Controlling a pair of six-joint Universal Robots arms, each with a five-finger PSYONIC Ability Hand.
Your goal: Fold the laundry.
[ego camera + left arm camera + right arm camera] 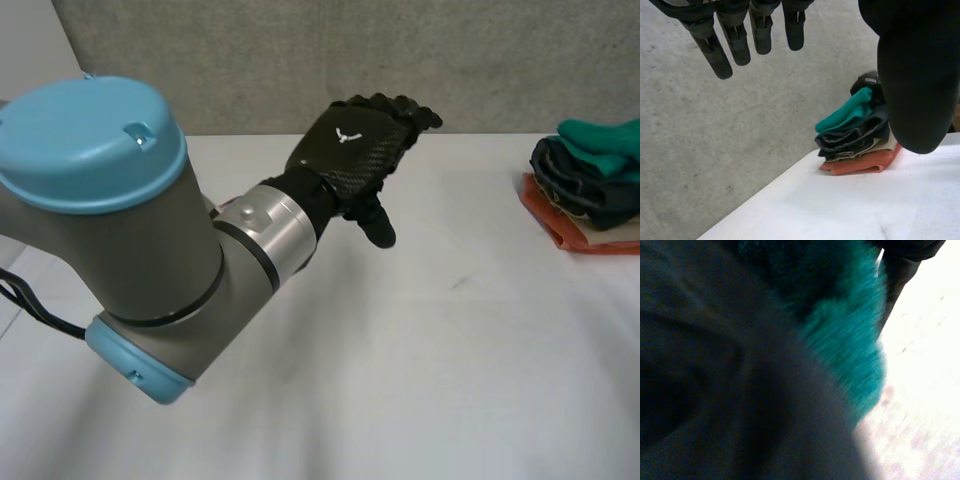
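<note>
A pile of laundry (590, 195) lies at the table's far right edge: a teal cloth (605, 135) on top, dark cloth under it, an orange piece at the base. In the left wrist view the pile (855, 145) lies beyond my thumb. My left hand (350, 150) hovers over the back middle of the table, well left of the pile, with straight fingers (735, 40) and nothing in it. In the right wrist view the teal cloth (855, 340) is bunched right against my right hand (900, 270), a finger curled at its edge, beside dark cloth (715, 390).
The white table (420, 350) stretches bare between my left hand and the pile. Its far edge runs along a grey wall (300, 60). My left arm's big joint (100, 200) stands over the near left of the table.
</note>
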